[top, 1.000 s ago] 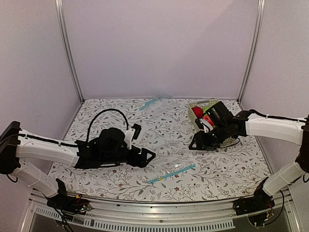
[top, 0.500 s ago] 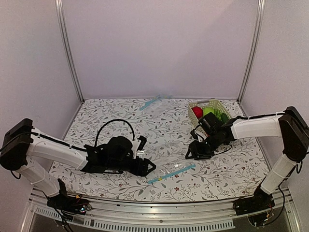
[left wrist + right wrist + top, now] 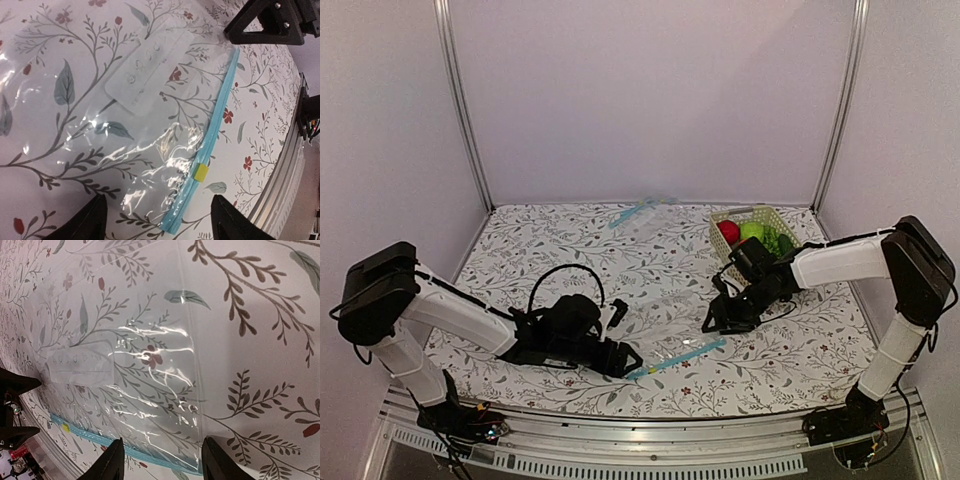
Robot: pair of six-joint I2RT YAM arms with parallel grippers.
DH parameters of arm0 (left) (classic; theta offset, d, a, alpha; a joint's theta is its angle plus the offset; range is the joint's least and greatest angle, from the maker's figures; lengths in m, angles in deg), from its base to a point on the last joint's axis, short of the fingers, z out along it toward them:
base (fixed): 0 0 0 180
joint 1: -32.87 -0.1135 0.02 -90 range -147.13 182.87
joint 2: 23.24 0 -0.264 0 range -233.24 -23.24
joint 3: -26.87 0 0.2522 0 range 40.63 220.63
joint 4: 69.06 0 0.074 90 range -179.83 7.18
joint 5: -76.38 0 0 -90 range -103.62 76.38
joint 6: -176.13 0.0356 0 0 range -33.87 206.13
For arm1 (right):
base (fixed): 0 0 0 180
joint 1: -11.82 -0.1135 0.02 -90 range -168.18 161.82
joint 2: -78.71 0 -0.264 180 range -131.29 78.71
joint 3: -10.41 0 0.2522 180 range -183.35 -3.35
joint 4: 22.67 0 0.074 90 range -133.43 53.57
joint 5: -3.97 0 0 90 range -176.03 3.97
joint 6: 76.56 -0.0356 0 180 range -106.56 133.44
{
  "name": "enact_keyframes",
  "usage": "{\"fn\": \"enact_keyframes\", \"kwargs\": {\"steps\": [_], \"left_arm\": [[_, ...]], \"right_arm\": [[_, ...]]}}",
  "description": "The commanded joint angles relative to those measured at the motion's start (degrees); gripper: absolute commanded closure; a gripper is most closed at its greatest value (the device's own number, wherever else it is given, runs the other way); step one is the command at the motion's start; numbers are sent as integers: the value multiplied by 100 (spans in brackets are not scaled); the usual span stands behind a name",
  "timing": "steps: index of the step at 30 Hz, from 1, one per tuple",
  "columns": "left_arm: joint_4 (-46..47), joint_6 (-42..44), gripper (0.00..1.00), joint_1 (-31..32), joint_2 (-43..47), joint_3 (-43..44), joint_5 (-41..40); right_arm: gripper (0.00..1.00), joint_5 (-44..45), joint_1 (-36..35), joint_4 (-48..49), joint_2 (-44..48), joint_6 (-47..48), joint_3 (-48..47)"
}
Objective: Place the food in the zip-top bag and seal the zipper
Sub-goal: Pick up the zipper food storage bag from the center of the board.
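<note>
**A:** How do the left jaws stand?

**B:** Wide. The left gripper (image 3: 161,221) hangs low over one end of the zipper (image 3: 210,140), a finger on either side, and nothing is pinched. I cannot tell whether the fingers (image 3: 95,220) touch the plastic.

**A:** And the right?

**B:** Parted too, though less wide. The right gripper (image 3: 162,462) straddles the other corner of the bag (image 3: 145,375), where the blue strip ends. It grips nothing that I can see.

**A:** So one gripper is at each end?

**B:** Yes. From above, the bag lies flat on the table (image 3: 550,240) between them, with the zipper along its near edge. A small yellow tab (image 3: 200,172) sits on the strip, close to the left gripper.

**A:** Where is the food?

**B:** The red fruit (image 3: 728,231) sits in the basket (image 3: 745,212) at the back right, just behind the right arm and apart from the bag. A green apple (image 3: 752,230) is beside it.

**A:** Anything further out?

**B:** A second bag (image 3: 642,210) lies at the table's far edge.
</note>
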Motion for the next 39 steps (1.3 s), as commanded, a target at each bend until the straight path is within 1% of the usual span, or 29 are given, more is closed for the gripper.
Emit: {"fn": "enact_keyframes", "kwargs": {"steps": [1,4,6,9,11,12,15,18,24,25,28,30,32,33,36,39], "left_arm": [[220,-58,29,-77,-193,-102,351],[354,-123,29,-77,-236,-180,403],[394,-164,30,-76,-241,-230,412],[406,-185,30,-72,-212,-261,396],[411,-185,30,-76,-184,-283,378],[416,-180,30,-74,-178,-294,365],[404,-163,31,-77,-154,-295,329],[367,-138,31,-76,-118,-274,286],[285,-24,31,-76,176,-324,8],[268,-4,30,-69,253,-340,-56],[255,202,16,-23,554,-398,-296],[102,440,11,29,785,-377,-480],[-292,735,7,132,1010,-272,-936],[-481,921,2,213,1114,-197,-1168],[-785,1466,0,549,1317,41,-1739],[-768,1881,0,845,1269,227,-2020]], "right_arm": [[47,-221,21,120,-189,15,85],[49,-353,16,218,-246,-58,90],[54,-445,19,275,-268,-109,74],[64,-669,16,422,-254,-228,63],[73,-776,15,527,-216,-329,55],[79,-823,22,576,-191,-402,50],[87,-974,20,735,-16,-590,48],[99,-1078,20,784,199,-735,24],[100,-1152,24,822,707,-1094,11],[100,-1143,18,824,769,-1159,11],[100,-1129,22,814,975,-1264,-6],[100,-1129,24,821,1011,-1337,-16],[100,-1104,21,825,1013,-1370,-8],[100,-1088,16,821,1012,-1382,-7],[100,-1062,22,834,997,-1418,-6],[100,-976,19,878,1016,-1563,-29]]}}
